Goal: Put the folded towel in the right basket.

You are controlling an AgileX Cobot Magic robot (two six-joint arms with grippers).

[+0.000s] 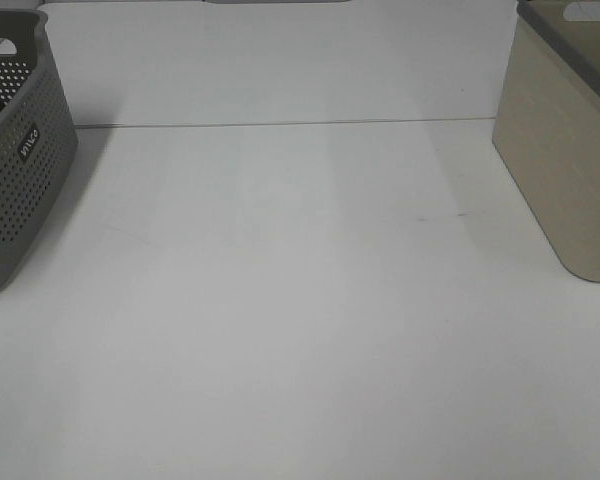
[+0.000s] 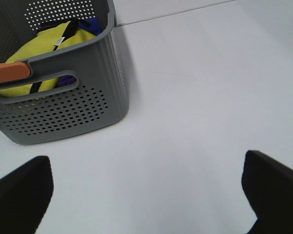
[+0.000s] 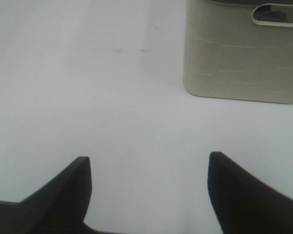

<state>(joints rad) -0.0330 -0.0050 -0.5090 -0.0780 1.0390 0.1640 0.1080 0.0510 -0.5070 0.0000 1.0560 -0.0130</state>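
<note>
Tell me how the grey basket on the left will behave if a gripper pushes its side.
The grey basket would probably slide rather than tip: it sits low and wide on the smooth white table. Its perforated walls suggest light plastic that may flex a little. The yellow cloth inside likely adds little weight.

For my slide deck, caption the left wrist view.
Open left gripper over white table beside grey perforated basket holding yellow cloth.

Two baskets stand on the table [image 1: 300, 330]: one grey perforated basket [image 1: 20, 180] and one beige basket [image 1: 565, 150].
</note>
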